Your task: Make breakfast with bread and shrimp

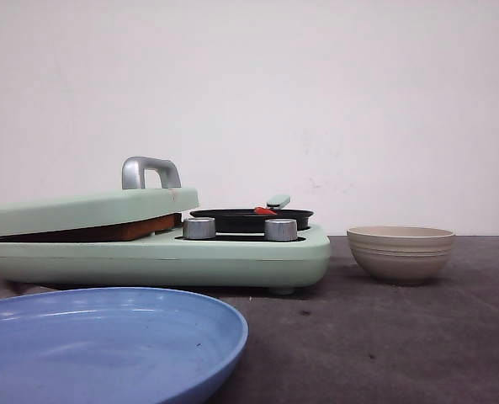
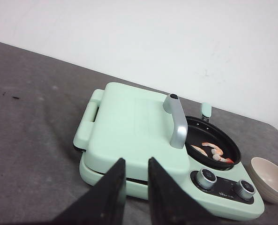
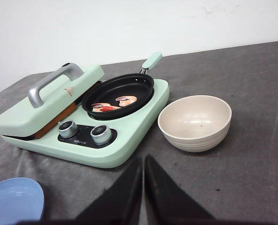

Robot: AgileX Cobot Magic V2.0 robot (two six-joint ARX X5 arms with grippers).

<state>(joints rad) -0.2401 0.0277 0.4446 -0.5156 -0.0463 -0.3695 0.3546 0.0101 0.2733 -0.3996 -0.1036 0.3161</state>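
The bread is clamped under the nearly shut lid (image 1: 93, 209) of a mint-green breakfast maker (image 1: 232, 261). Only its brown crust edge (image 1: 140, 227) shows, and it also shows in the right wrist view (image 3: 58, 120). The shrimp (image 3: 113, 104) are a few pale pink-orange pieces with a red tip. They lie in the black pan (image 3: 124, 89) on the maker's right side and also show in the left wrist view (image 2: 214, 152). My left gripper (image 2: 136, 163) is open and empty, above the maker's front left edge. My right gripper (image 3: 143, 160) is shut and empty, over the table in front of the maker.
A beige ribbed bowl (image 3: 195, 123) stands empty to the right of the maker. A blue plate (image 1: 106, 345) lies empty at the front left. Two silver knobs (image 1: 199, 228) sit on the maker's front. A silver handle (image 2: 176, 122) stands up from the lid.
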